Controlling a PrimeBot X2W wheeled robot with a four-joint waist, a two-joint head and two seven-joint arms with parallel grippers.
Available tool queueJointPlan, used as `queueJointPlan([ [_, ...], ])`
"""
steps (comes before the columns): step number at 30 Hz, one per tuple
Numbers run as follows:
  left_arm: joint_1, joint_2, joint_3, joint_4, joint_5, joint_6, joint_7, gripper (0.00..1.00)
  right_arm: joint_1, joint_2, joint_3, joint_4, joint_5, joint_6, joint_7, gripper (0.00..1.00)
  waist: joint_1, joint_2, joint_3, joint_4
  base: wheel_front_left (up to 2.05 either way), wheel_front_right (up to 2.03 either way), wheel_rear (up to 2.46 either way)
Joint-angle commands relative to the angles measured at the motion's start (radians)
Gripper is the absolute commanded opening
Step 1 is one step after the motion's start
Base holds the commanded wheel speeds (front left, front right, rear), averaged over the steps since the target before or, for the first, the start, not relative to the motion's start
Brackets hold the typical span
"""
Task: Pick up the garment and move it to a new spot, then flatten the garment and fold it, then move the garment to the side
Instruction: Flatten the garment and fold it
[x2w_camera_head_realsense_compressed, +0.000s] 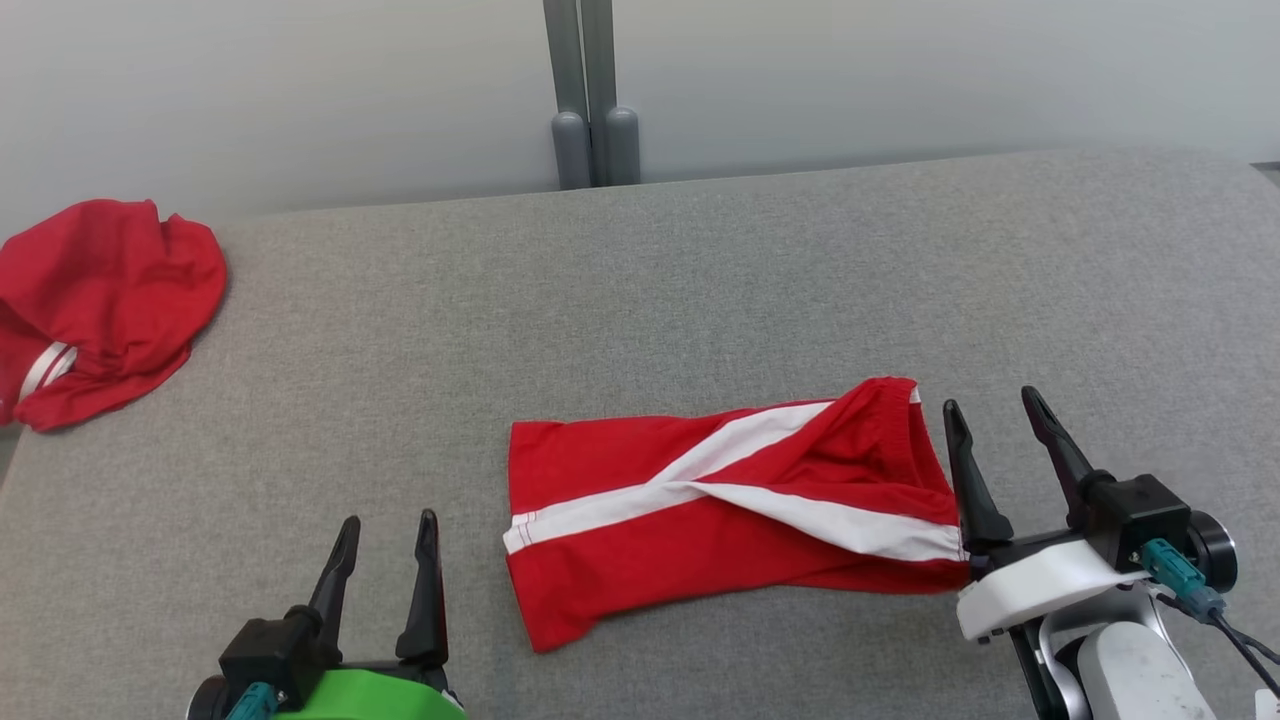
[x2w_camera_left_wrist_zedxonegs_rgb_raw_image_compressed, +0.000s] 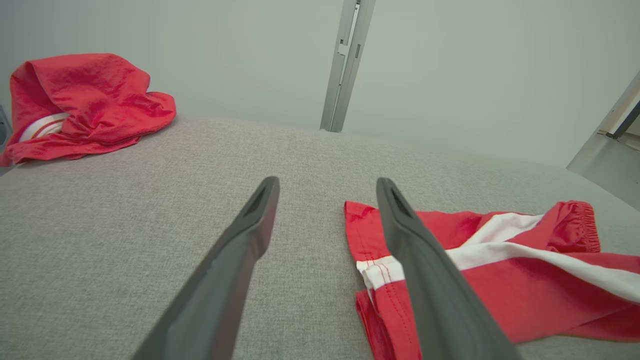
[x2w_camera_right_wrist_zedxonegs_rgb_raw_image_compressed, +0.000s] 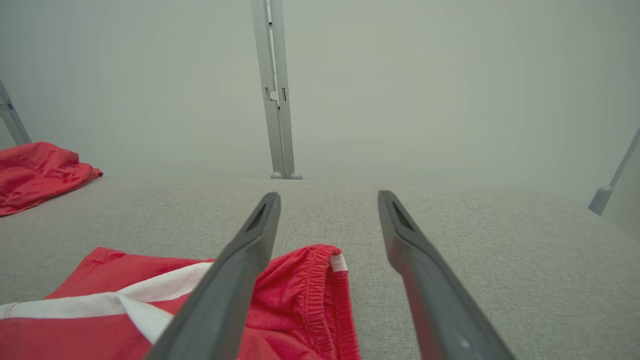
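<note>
Head view: garment (x2w_camera_head_realsense_compressed: 730, 510), red shorts with white side stripes, lying flat on the near middle of the grey table (x2w_camera_head_realsense_compressed: 700, 280), hem toward the robot's left and elastic waistband toward its right, one layer lapped over the other. Left gripper (x2w_camera_head_realsense_compressed: 390, 520), green-bodied, fingers spread and empty, just beside the hem end and clear of the cloth. Right gripper (x2w_camera_head_realsense_compressed: 990, 400), white-bodied, fingers spread and empty, its inner finger just beside the waistband; whether it touches cannot be told. Second red garment (x2w_camera_head_realsense_compressed: 100, 300), crumpled, at the far left corner, well apart. Grey post (x2w_camera_head_realsense_compressed: 592, 100) behind the table. Left wrist view: left gripper (x2w_camera_left_wrist_zedxonegs_rgb_raw_image_compressed: 327, 182) parted wide over bare table, with the garment's (x2w_camera_left_wrist_zedxonegs_rgb_raw_image_compressed: 500, 270) hem corner and stitched stripe behind one finger and nothing between the pair. Right wrist view: right gripper (x2w_camera_right_wrist_zedxonegs_rgb_raw_image_compressed: 328, 196) parted wide, with the gathered waistband (x2w_camera_right_wrist_zedxonegs_rgb_raw_image_compressed: 320, 280) beside and partly behind one finger and nothing clamped. Assessment: flattening looks done and one lengthwise fold looks made, so the step in hand is probably a further fold or the shift to the side. The next move calls for lowering each pincer onto its end, pinching every layer together, and moving both ends evenly so the lap does not slide open.
</note>
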Motion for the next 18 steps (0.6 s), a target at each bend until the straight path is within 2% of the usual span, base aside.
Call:
queueJointPlan([
  [1,0.018,-0.003,0.003,0.004,0.019,-0.005,-0.003,1.00,0.011,-0.009,0.000,0.009,-0.009,-0.001,-0.003,1.00,0.0000,-0.0001,-0.001,0.001,0.00,0.00,0.00],
  [10,0.019,-0.013,0.009,0.006,0.033,-0.019,-0.002,1.00,0.122,-0.094,0.049,0.033,0.019,-0.001,0.029,1.00,0.0000,-0.0001,0.017,-0.002,0.00,0.00,0.00],
  [18,0.002,-0.019,0.021,0.012,0.042,-0.029,-0.002,1.00,0.121,-0.109,0.104,0.047,0.081,-0.001,0.091,1.00,0.0000,-0.0001,0.040,-0.009,0.00,0.00,0.00],
])
